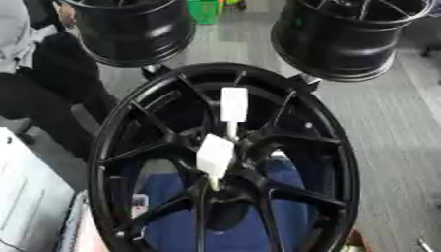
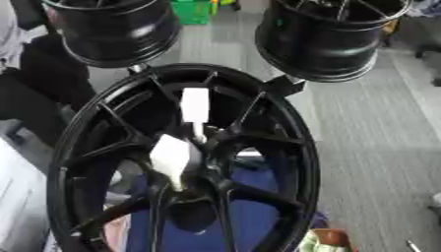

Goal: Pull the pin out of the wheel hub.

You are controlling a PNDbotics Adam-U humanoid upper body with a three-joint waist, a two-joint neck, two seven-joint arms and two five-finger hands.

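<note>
Pins (image 1: pixel 234 105): two white ones with thick block-shaped heads sit in the black wheel hub (image 1: pixel 226 162), centre frame. Upper pin stands near vertical, long axis top-to-bottom, thin shaft pointing down toward the hub centre. Lower pin (image 1: pixel 214 156) is tilted, head toward upper left, shaft pointing down. Hub fills the lower centre, spokes radiating from the middle, blue surface (image 1: pixel 289 216) behind it. Two more black rims (image 2: pixel 327 34) at upper left and upper right. No readable writing. Neither robot hand is in frame, so fingers state: can't tell.
</note>
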